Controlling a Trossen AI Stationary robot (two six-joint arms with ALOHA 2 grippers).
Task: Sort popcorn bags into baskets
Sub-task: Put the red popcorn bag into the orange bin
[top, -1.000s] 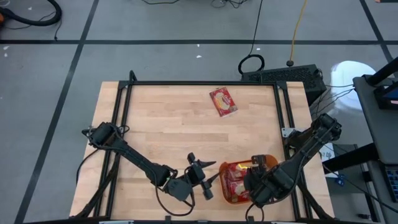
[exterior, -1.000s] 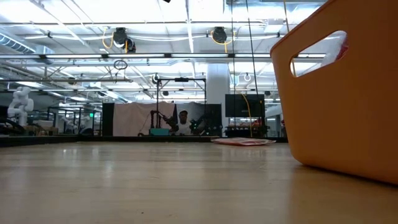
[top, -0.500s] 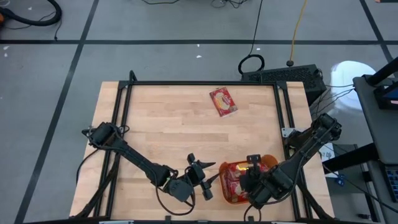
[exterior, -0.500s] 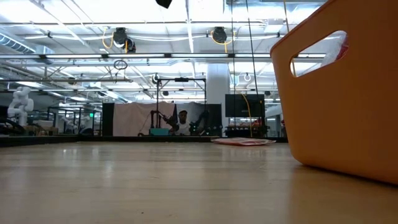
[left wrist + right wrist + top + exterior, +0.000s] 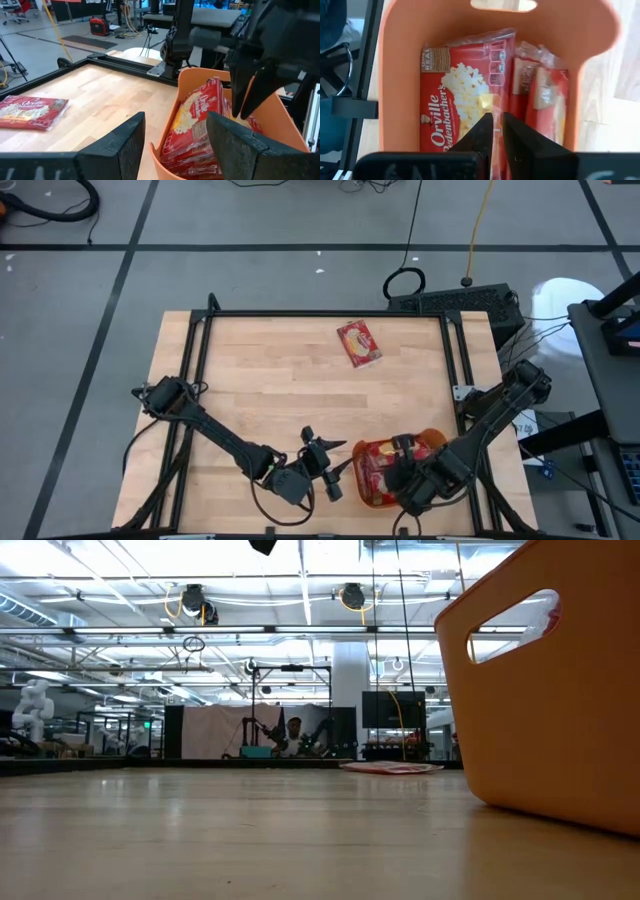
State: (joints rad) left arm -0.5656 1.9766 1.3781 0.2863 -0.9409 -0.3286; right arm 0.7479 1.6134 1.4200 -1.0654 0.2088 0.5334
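Note:
The orange basket (image 5: 358,476) sits near the table's near edge and holds several red popcorn bags standing on edge. My right gripper (image 5: 403,452) hangs over it, fingers pointing down into it (image 5: 497,117), shut on one leaning bag (image 5: 462,100). My left gripper (image 5: 338,468) is open and hovers just left of the basket, its fingers on either side of the basket's left wall toward its far end without touching. One more popcorn bag (image 5: 359,343) lies flat on the table near the far edge. My right gripper pinches the leaning popcorn bag between its two fingers at the bag's long side edge (image 5: 496,106). The fingers come from above, pointing down. The bag stands tilted inside the basket (image 5: 196,115), with its lower end down among the other bags.
The low view shows the basket's side wall with its handle slot (image 5: 510,625) and the lone bag (image 5: 390,768) flat on the wood behind it. A black frame rail (image 5: 320,313) runs round the tabletop. Bare wood lies between the basket and the far bag.
My right gripper has crept a little toward the table's near left over the basket, and its fingers have closed. The left arm and the bag on the table have kept still.

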